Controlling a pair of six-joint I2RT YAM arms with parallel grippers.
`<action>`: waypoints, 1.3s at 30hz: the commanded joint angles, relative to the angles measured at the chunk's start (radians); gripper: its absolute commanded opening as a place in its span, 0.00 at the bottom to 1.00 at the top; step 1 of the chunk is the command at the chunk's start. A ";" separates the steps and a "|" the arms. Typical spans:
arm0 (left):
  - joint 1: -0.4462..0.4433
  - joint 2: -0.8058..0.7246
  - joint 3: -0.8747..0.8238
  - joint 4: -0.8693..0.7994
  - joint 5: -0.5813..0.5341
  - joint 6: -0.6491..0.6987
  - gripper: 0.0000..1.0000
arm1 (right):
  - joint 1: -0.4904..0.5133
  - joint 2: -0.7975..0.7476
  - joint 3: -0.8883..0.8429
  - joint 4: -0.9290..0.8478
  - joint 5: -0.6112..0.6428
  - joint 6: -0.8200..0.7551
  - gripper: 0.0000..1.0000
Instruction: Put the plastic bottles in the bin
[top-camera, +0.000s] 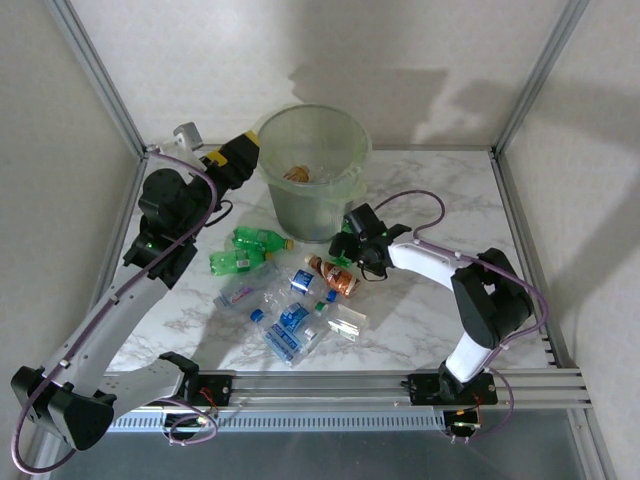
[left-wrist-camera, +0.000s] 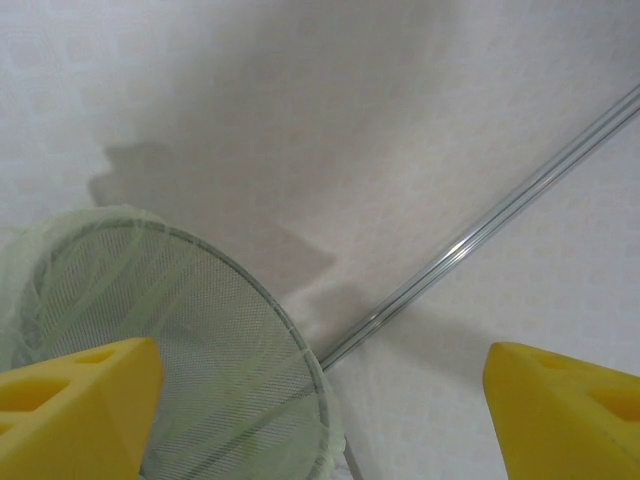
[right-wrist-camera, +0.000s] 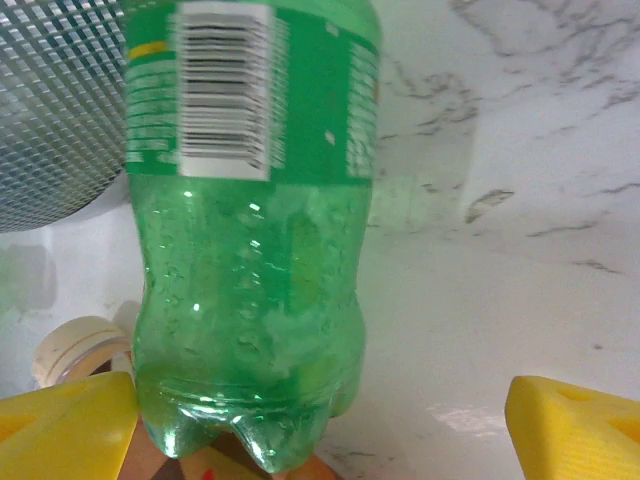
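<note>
Marble table (top-camera: 430, 190). Bin (top-camera: 313, 165) upright at the far side, something orange-brown on its floor, too blurred to name.

Left gripper (top-camera: 238, 157) is raised just beside the bin's left rim. In the wrist view (left-wrist-camera: 320, 415) its yellow fingers are spread wide with nothing between them, and the bin wall (left-wrist-camera: 180, 330) is below, nearer the left finger.

Heap of bottles (top-camera: 290, 305) lies nearer the bases than the right gripper (top-camera: 347, 240), off to its left.

In the right wrist view the jaws are wide (right-wrist-camera: 320, 425). Green bottle (right-wrist-camera: 250, 260) lies between the fingers, base toward the camera. It is close against the left finger, with a clear gap to the right one, so it is not clamped.
</note>
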 joint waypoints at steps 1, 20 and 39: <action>0.009 -0.008 0.001 0.019 0.027 -0.009 0.83 | -0.028 -0.060 -0.042 -0.091 0.064 0.030 0.92; 0.015 -0.005 0.004 0.022 0.032 -0.019 0.83 | -0.108 0.004 0.020 -0.045 0.063 -0.252 0.93; 0.023 0.005 -0.006 0.008 0.048 -0.026 0.83 | -0.139 0.024 -0.043 0.033 0.044 -0.255 0.65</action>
